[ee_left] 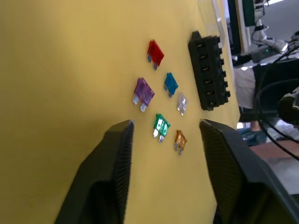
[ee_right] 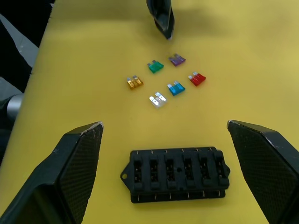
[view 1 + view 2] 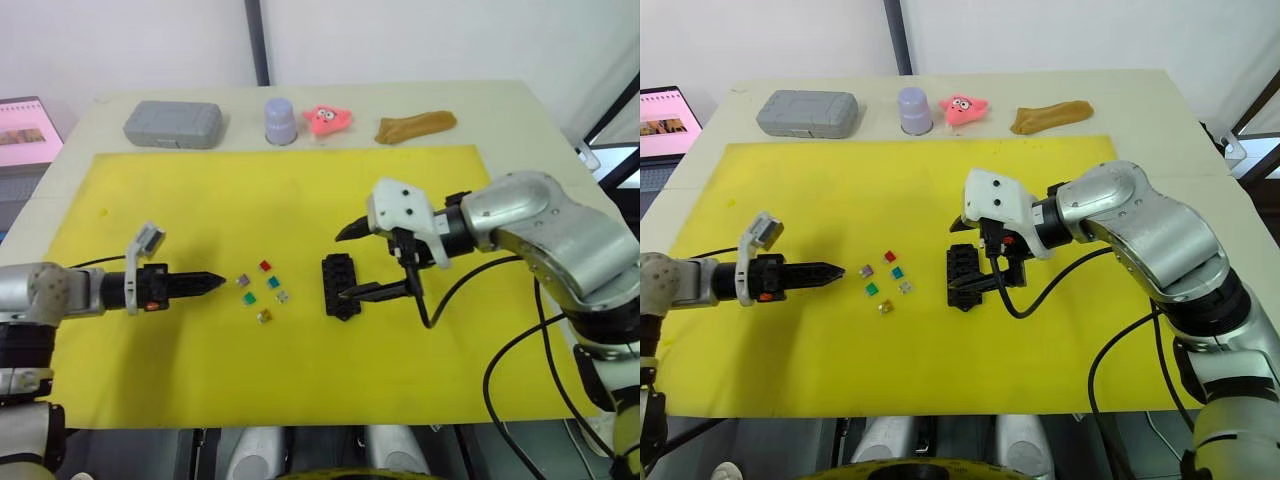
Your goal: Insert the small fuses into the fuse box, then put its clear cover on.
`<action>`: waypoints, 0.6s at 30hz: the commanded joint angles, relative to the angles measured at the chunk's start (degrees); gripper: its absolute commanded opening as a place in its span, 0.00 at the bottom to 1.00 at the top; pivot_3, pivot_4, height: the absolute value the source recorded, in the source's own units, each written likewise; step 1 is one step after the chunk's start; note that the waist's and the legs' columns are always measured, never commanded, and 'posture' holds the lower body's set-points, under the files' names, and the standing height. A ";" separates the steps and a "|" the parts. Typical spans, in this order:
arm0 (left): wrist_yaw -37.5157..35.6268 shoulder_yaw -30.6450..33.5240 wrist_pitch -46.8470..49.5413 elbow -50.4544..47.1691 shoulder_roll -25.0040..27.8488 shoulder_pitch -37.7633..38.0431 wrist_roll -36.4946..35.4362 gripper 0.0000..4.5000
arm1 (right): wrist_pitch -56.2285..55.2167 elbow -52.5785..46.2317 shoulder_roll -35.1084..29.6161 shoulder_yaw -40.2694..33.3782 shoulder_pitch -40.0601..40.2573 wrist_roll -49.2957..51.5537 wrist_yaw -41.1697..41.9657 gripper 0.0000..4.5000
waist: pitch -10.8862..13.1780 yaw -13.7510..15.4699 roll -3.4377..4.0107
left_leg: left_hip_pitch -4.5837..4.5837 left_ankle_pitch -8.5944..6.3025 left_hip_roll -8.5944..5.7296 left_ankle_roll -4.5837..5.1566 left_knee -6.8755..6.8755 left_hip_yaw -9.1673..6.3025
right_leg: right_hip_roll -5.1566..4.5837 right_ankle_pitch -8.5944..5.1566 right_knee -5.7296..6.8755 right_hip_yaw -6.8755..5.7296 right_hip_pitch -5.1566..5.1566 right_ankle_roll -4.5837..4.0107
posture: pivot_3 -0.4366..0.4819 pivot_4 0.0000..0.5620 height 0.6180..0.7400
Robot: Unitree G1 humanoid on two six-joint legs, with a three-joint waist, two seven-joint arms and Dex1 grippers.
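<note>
Six small fuses lie loose on the yellow mat (image 3: 200, 200): red (image 1: 155, 52), purple (image 1: 143, 91), teal (image 1: 171, 83), pale grey (image 1: 181, 102), green (image 3: 249, 298) and amber (image 1: 180, 139). Just right of them lies the black fuse box (image 2: 176, 174), its slots empty. My left gripper (image 3: 218, 283) is half open and low over the mat, pointing at the fuses from their left. Over the fuse box (image 3: 340, 285) my right gripper (image 3: 343, 266) is open, one finger on its far side and one on its near side. The clear cover is hidden.
Along the table's far edge stand a grey case (image 3: 172, 124), a lilac cup (image 3: 280, 120), a pink star toy (image 3: 328, 118) and a brown lump (image 3: 415, 126). A laptop (image 3: 25, 135) sits off the table's left side. Cables hang from my right arm.
</note>
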 commanded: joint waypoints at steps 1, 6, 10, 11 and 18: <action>-0.96 -2.18 0.15 1.66 -0.64 -2.82 0.91 0.58 | 0.36 -0.65 0.61 0.01 -2.37 0.34 0.02 1.00 | 0.00 0.02 0.00 | -0.01 0.00 0.00 0.01 0.05 -0.01 | 0.01 0.00 0.02 0.00 0.01 0.00 | 0.48 0.27 1.00; -1.99 -5.21 -2.17 6.41 -1.74 -6.30 3.48 0.58 | 0.43 -0.31 0.84 0.50 -3.14 0.07 -0.24 1.00 | 0.00 0.02 0.00 | -0.04 -0.03 -0.04 0.05 0.13 -0.02 | 0.01 0.00 0.06 -0.02 0.01 0.00 | 0.48 0.27 1.00; -3.76 -6.78 -3.32 8.32 -1.22 -7.31 5.14 0.58 | 0.77 -0.77 0.63 -0.07 -2.92 0.37 -0.51 1.00 | 0.00 -0.02 0.00 | -0.04 -0.03 -0.04 0.05 0.15 -0.03 | 0.01 0.00 0.07 -0.02 0.01 0.00 | 0.48 0.27 1.00; -4.10 -7.03 -3.51 8.64 -1.12 -7.47 5.47 0.58 | 0.82 -0.90 0.58 -0.23 -2.81 0.42 -0.60 1.00 | 0.00 -0.02 0.00 | -0.03 -0.03 -0.04 0.05 0.15 -0.03 | 0.01 0.00 0.07 -0.02 0.01 0.00 | 0.48 0.27 1.00; -5.36 -9.10 -5.99 13.84 -4.06 -10.95 8.66 0.58 | 0.94 -0.30 0.97 -0.74 -3.01 0.43 -1.80 1.00 | 0.00 0.15 0.00 | -0.04 -0.03 -0.05 0.05 0.17 -0.03 | 0.01 0.00 0.07 -0.03 0.03 0.00 | 0.48 0.27 1.00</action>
